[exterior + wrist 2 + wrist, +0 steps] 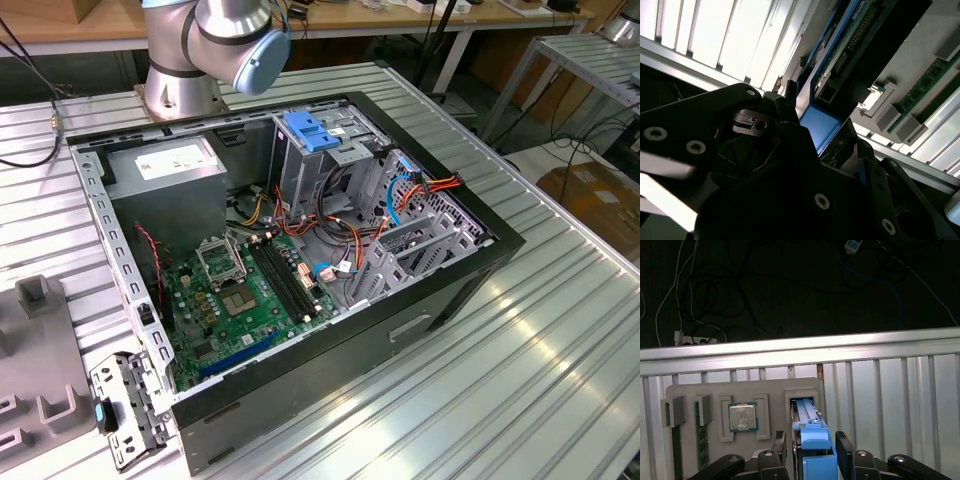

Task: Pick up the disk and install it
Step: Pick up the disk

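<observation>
In the first wrist view the disk (816, 447), a flat drive with bright blue rails, stands on edge in a slot of the grey holder tray (715, 390). My gripper (812, 442) straddles its near end, one dark finger (781, 445) on each side, pressed close against the blue rail. The second wrist view looks along the disk (821, 125), showing its blue end face and its circuit board side, with my gripper (820, 132) shut around it. In the exterior view the open computer case (480, 270) lies on the table, with my arm's base (180, 85) behind it.
The tray also holds a processor chip (743, 417) and a memory stick (701, 435). Beyond it runs the table's edge rail (800, 352), with cables on the dark floor. In the case are a drive cage with a blue clip (310, 132) and a grey box (170, 165).
</observation>
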You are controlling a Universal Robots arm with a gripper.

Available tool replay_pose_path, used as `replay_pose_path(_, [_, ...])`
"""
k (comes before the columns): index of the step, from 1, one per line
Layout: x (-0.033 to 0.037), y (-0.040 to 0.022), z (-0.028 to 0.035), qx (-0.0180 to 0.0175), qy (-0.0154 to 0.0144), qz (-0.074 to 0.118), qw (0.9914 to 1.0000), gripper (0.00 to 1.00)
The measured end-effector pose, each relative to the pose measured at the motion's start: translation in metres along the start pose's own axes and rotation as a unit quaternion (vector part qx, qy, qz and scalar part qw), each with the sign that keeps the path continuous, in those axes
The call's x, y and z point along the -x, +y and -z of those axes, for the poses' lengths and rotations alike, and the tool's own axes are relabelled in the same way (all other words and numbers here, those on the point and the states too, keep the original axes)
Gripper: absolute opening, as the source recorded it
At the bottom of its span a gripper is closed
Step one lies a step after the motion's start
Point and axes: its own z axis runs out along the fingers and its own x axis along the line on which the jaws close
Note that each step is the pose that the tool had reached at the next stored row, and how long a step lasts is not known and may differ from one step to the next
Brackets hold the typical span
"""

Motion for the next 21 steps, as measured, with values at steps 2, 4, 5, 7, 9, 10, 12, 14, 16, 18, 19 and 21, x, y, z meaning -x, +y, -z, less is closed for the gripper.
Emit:
replay_pose_path(2, [0.0000, 0.0000, 0.0000, 0.0000, 0.0000, 0.000, 1.00000, 0.51])
replay_pose_path(4, [0.0000, 0.0000, 0.0000, 0.0000, 0.0000, 0.000, 1.00000, 0.50])
replay_pose_path(5, [0.0000, 0.0000, 0.0000, 0.0000, 0.0000, 0.000, 1.00000, 0.43])
replay_pose_path(7, [0.0000, 0.0000, 0.0000, 0.0000, 0.0001, 0.000, 1.00000, 0.43])
replay_pose_path(9, [0.0000, 0.0000, 0.0000, 0.0000, 0.0004, 0.000, 1.00000, 0.43])
replay_pose_path(10, [0.0000, 0.0000, 0.0001, 0.0000, 0.0004, 0.000, 1.00000, 0.41])
replay_pose_path(12, [0.0000, 0.0000, 0.0000, 0.0000, 0.0005, 0.000, 1.00000, 0.37])
replay_pose_path(14, [0.0000, 0.0000, 0.0000, 0.0000, 0.0006, 0.000, 1.00000, 0.37])
replay_pose_path(16, [0.0000, 0.0000, 0.0000, 0.0000, 0.0007, 0.000, 1.00000, 0.37])
replay_pose_path(18, [0.0000, 0.0000, 0.0000, -0.0001, 0.0008, 0.000, 1.00000, 0.37])
replay_pose_path(19, [0.0000, 0.0000, 0.0000, -0.0001, 0.0009, 0.000, 1.00000, 0.37])
replay_pose_path(21, [0.0000, 0.0000, 0.0000, -0.0001, 0.0011, 0.000, 1.00000, 0.37])
